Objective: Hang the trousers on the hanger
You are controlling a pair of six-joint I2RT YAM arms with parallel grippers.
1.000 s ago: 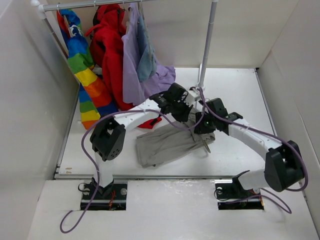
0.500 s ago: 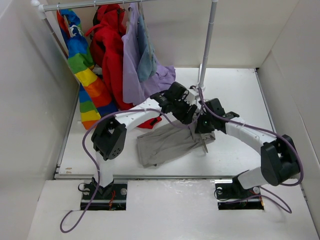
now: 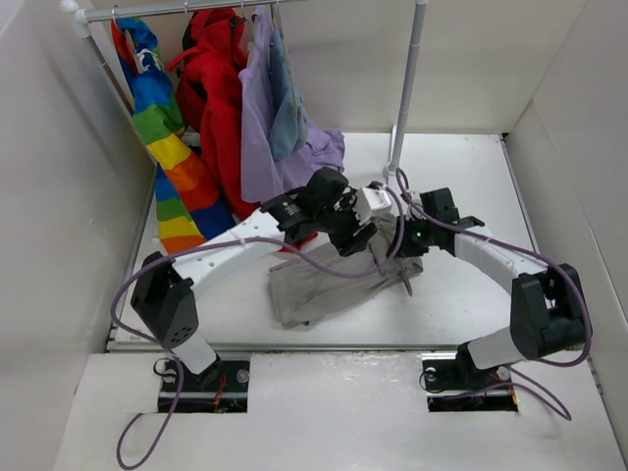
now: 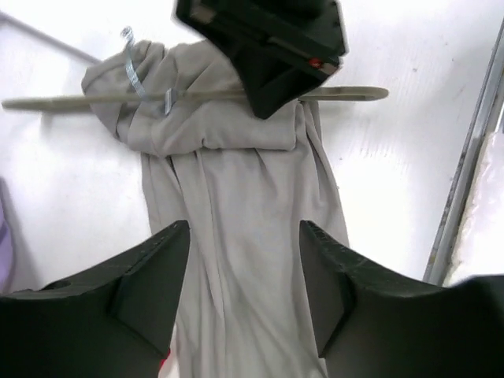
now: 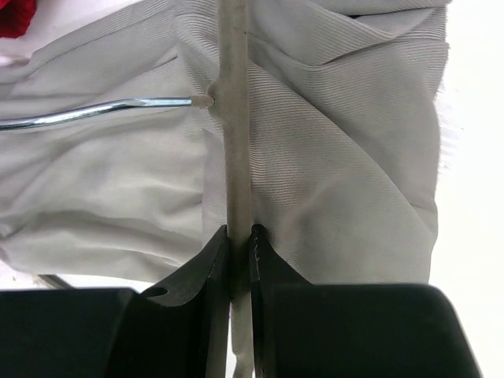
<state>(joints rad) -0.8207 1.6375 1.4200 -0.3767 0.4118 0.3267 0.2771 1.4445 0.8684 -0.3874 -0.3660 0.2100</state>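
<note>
The taupe trousers (image 3: 312,285) lie crumpled on the white table, their waist end bunched over the hanger (image 4: 356,93). In the left wrist view the hanger's pale bar runs across the top of the trousers (image 4: 236,197), with its metal hook (image 4: 131,61) on the fabric. My left gripper (image 4: 244,248) hovers open above the trouser legs with nothing between its fingers. My right gripper (image 5: 239,240) is shut on the hanger's bar (image 5: 234,118), with the trousers (image 5: 339,126) draped on both sides of it. In the top view both grippers, left (image 3: 355,234) and right (image 3: 408,243), meet over the trousers' right end.
A clothes rail (image 3: 177,9) at the back holds a rainbow garment (image 3: 162,132), a red coat (image 3: 221,98), a lilac garment (image 3: 257,137) and a small blue-grey one (image 3: 287,113). Its upright pole (image 3: 407,88) stands just behind the grippers. White walls close in on both sides.
My left gripper has opened and let go of the fabric, and its arm has lifted. My right gripper has closed on the hanger's bar.
</note>
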